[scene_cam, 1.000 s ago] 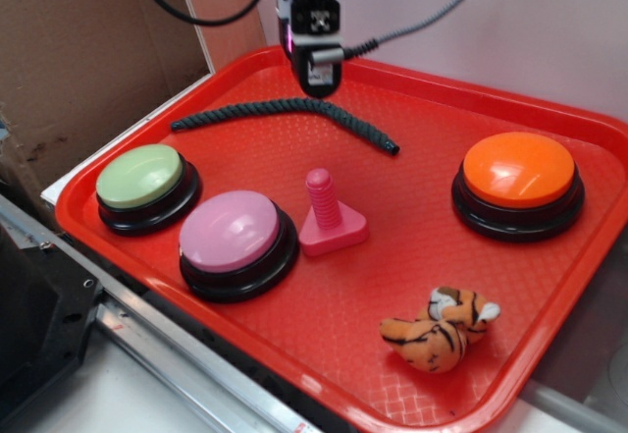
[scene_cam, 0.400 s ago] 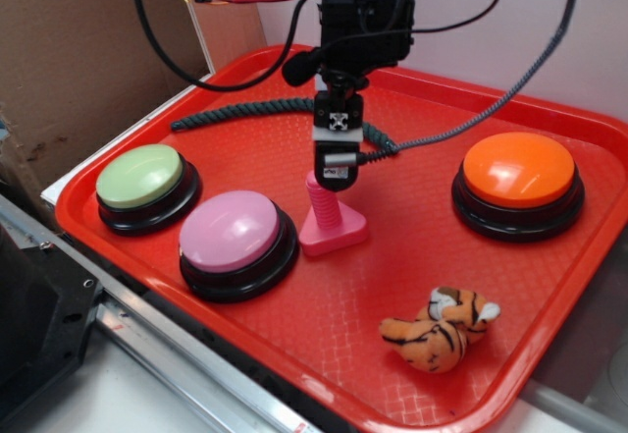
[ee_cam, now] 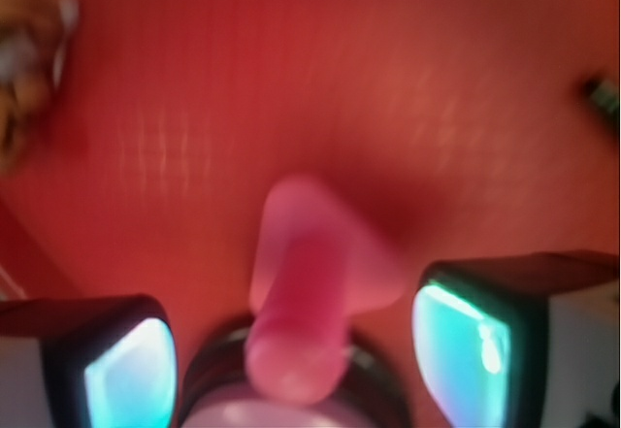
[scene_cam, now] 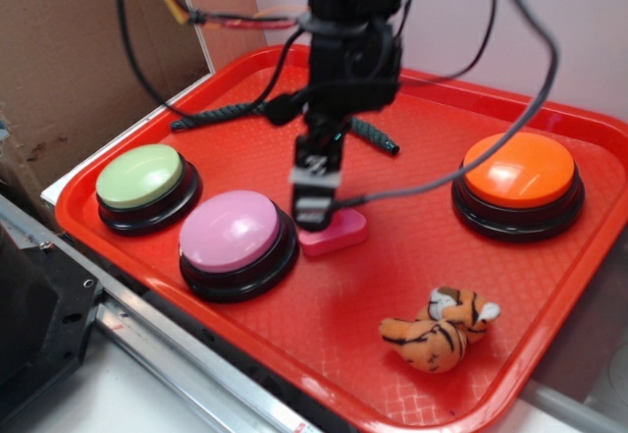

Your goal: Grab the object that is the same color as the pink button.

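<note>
1. Exterior view: a red plastic tray [scene_cam: 147, 256] with a fine waffle texture and a raised rim carries all the things. The pink peg [scene_cam: 336, 234], seen here only as its flat rounded-triangular base, sits just right of the pink button [scene_cam: 230, 233], a smooth glossy dome on a black circular base.
2. Exterior view: the gripper [scene_cam: 312, 219], motion-blurred, stands over the peg and hides its post.
3. Exterior view: left of the pink button lies a pale green dome button [scene_cam: 139, 176]; far right of it an orange dome button [scene_cam: 518, 170]. Behind the pink button a dark twisted rope [scene_cam: 221, 113] lies curved; a plush striped tiger [scene_cam: 440, 329] rests to its front right.
4. Wrist view: the blurred peg [ee_cam: 306, 302] shows a cylindrical post rising from its base on the tray [ee_cam: 320, 79]. The two fingers [ee_cam: 126, 375] stand either side of the post, spread apart, with clear gaps to it; nothing is grasped. The pink button's black rim [ee_cam: 218, 370] shows just behind the post.
</note>
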Robot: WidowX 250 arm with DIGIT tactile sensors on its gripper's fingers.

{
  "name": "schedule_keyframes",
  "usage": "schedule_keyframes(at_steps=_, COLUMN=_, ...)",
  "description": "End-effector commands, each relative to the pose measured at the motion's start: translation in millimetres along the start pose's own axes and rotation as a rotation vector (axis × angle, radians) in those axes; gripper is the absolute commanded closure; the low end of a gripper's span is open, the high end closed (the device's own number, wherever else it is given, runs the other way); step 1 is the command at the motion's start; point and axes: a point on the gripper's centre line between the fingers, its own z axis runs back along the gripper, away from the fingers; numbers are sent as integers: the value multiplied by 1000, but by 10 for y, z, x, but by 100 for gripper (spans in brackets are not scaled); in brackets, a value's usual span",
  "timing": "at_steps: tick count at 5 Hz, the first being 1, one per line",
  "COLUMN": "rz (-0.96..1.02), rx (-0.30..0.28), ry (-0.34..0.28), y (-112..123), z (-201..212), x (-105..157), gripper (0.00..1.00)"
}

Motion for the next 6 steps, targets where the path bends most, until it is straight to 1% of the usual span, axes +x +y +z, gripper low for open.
schedule_keyframes(at_steps=1, rz=80, rx=16, ry=-67, y=-147, z=72, x=-113, gripper=0)
schedule_keyframes(at_steps=2, rz=84, rx=22, ry=-62, y=-114, z=97, x=-41, gripper=0)
schedule_keyframes(at_steps=3, rz=74, rx=42, ry=-53, y=-29, z=102, x=67, gripper=0)
schedule_keyframes(at_steps=4, rz=62, rx=35, ry=-54, y=-6, z=60, x=78, gripper=36)
schedule_keyframes(at_steps=5, rz=72, rx=27, ry=-48, y=-24, z=34, x=51, gripper=100)
schedule_keyframes(at_steps=6, rz=80, rx=33, ry=-39, y=-32, z=68, x=51, gripper=100)
